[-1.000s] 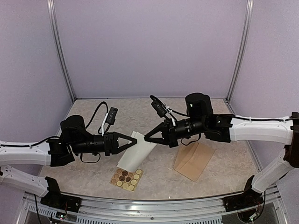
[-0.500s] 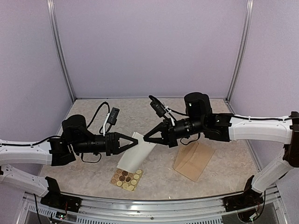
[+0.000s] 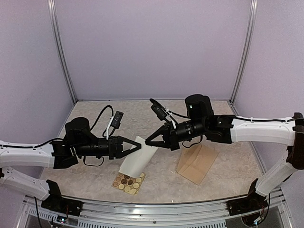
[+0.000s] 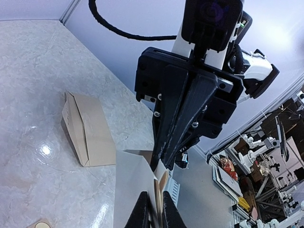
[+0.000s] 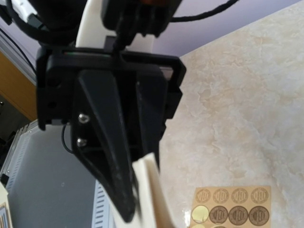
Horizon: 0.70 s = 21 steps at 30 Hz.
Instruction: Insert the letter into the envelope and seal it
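Showing only its plain white back, the letter hangs curled above the table, so its bordered face is hidden. In the top view its lower end overlaps the far edge of the sheet of round stickers. The left gripper is clamped on the letter's upper edge, with the paper pinched between its fingers. The right gripper meets it nose to nose, jaws pressed together at that same edge. Whether any paper is caught between them cannot be made out. The envelope lies flat on the table to the right, apart from the letter, with the right arm passing above its far end. The stickers carry a printed mark too small to read.
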Tool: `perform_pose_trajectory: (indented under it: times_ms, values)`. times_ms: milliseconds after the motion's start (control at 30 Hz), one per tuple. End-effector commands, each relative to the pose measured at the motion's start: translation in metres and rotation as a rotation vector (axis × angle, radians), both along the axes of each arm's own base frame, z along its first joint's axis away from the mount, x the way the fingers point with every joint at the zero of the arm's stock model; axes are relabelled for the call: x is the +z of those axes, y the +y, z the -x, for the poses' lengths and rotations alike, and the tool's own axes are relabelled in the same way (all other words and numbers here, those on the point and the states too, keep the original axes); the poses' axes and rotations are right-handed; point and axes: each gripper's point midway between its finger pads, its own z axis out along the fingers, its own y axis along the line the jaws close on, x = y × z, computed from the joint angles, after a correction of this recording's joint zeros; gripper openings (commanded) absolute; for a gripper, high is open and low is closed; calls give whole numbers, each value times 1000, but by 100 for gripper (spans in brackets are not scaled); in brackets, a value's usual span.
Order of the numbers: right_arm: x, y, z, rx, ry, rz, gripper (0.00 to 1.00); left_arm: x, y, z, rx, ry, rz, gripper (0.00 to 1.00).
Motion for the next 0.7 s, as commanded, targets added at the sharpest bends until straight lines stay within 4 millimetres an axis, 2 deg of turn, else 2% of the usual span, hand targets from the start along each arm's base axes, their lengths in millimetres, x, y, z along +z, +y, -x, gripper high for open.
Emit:
perform_pose_trajectory:
  times_ms: [0,100,267,300,400,467,533,667]
  values:
    - [4,5,1,20,-9,-4,0,15,-5,1,-23,-20,30,7]
    - [4,5,2,19,-8,-1,0,16,-4,0,-17,-24,31,0]
    - [8,3,-1,-5,-23,-10,0,17,0,-2,6,-37,34,0]
    - [9,1,-2,-19,-26,-12,3,18,0,-1,8,-42,36,0]
    - [20,-8,-10,-86,-27,-37,44,22,2,0,7,-54,43,0]
    - [28,-17,-15,-134,-19,-57,64,22,3,3,-4,-60,44,0]
    - [31,-27,-24,-192,-1,-53,73,22,3,5,-19,-70,44,0]
    - [23,-37,-28,-232,28,-23,79,23,-1,15,-85,-94,40,0]
